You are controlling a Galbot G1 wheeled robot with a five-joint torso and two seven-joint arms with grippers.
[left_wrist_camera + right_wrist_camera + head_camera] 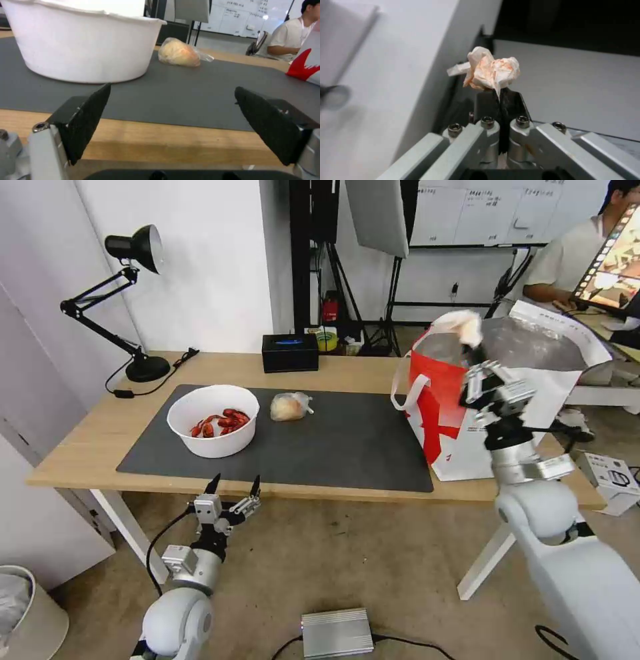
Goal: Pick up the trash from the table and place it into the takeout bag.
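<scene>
A white round bowl (213, 420) (83, 42) with red crayfish sits on the left of the dark mat (333, 443) of the light-wood table (87, 437). Beside it lies a small clear bag with a tan lump (289, 407) (180, 53). My left gripper (233, 490) (170, 120) hangs open just off the table's front edge, below the bowl. My right gripper (477, 355) (499, 93) is raised over the mouth of the white-and-red takeout bag (467, 400), shut on a crumpled white tissue (467, 327) (491, 70) stained orange.
A black desk lamp (127, 300) stands at the table's back left and a black tissue box (290, 352) at the back middle. A grey box (337, 633) lies on the floor in front. A bin (23, 610) stands at the lower left.
</scene>
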